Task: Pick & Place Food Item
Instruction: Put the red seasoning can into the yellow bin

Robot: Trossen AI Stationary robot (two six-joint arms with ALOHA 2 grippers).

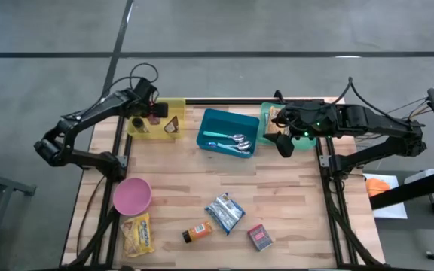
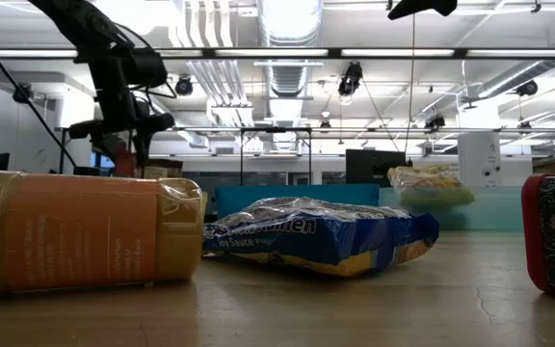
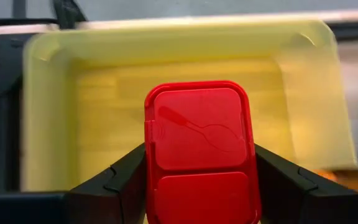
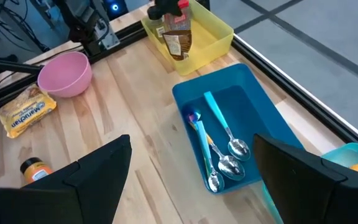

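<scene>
My two arms are dark, jointed tubes with black cables looping off them. A small green light glows on the right arm near its wrist. Each tool, left tool (image 3: 197, 186) and right tool (image 4: 188, 180), ends in two matte black, wedge-shaped fingers (image 4: 92, 168) with angular facets.

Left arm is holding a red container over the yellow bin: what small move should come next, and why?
Probably lower it a little, then release. The left gripper is shut on the red container, which the left wrist view shows directly above the yellow bin, not yet set inside. The right gripper waits open by the blue bin.
</scene>
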